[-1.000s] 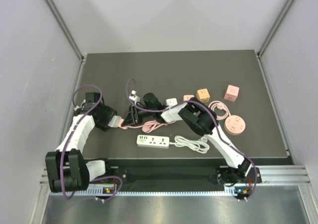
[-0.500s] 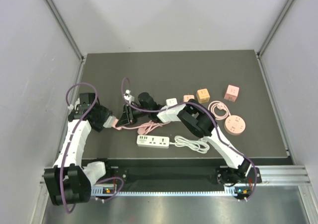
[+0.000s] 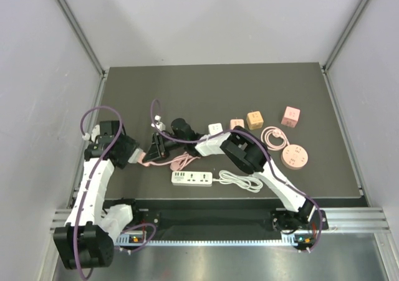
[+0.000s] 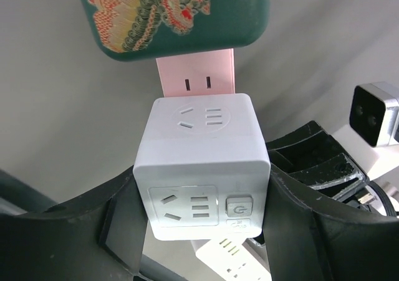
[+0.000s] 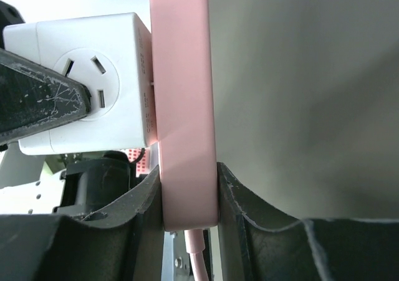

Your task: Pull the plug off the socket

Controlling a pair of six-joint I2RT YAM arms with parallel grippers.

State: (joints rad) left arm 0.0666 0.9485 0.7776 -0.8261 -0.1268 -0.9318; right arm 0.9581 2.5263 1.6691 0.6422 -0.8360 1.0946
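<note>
The plug is a white cube adapter (image 4: 202, 162) with outlets and a power button on its faces. It sits against the flat face of the pink socket (image 4: 195, 75), joined to it with only a thin gap at the seam. My left gripper (image 4: 202, 212) is shut on the white cube from both sides. My right gripper (image 5: 187, 194) is shut on the pink socket (image 5: 182, 106), whose pink cord hangs below; the cube (image 5: 93, 81) is on its left. In the top view the two grippers (image 3: 138, 156) (image 3: 157, 147) meet at the table's left middle.
A white power strip (image 3: 192, 177) with a coiled white cord (image 3: 240, 181) lies near the front edge. Small cube adapters, white (image 3: 214, 128), pink (image 3: 236, 123), orange (image 3: 255, 119) and pink (image 3: 290, 116), stand at right. A round pink socket (image 3: 294, 157) with coiled cord (image 3: 272, 135) lies beside them.
Both grippers have shifted to the left with the joined cube and pink socket between them. The left arm has drawn back toward the table's left edge.
</note>
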